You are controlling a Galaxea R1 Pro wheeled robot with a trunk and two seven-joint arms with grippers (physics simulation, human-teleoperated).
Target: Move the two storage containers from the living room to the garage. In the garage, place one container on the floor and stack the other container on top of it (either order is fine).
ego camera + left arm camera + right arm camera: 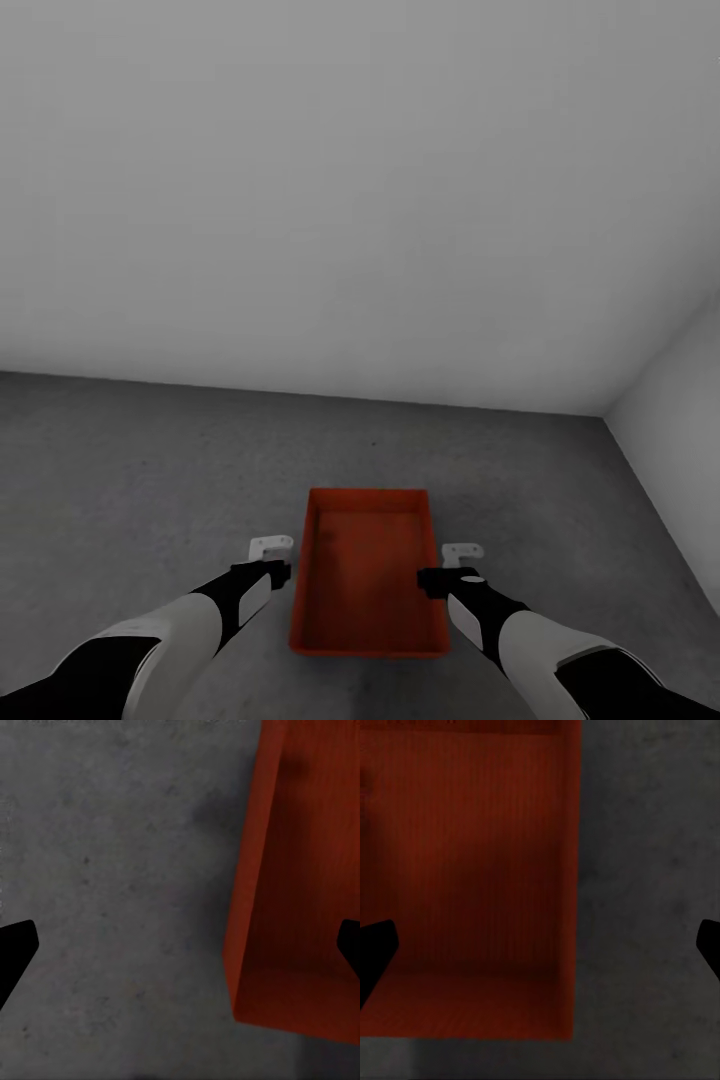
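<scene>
Bare pale grey walls (360, 200), mottled dark concrete floor (140, 470).

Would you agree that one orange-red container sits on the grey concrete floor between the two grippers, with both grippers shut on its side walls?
Not quite. The container does sit on the concrete floor between the grippers, but neither is shut on it. The left gripper and right gripper are both open, each straddling a side wall with its jaws wide apart, as both wrist views show.

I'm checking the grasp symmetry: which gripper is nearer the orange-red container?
Neither clearly: the left gripper straddles the container's left wall, the right gripper its right wall, both open.
</scene>
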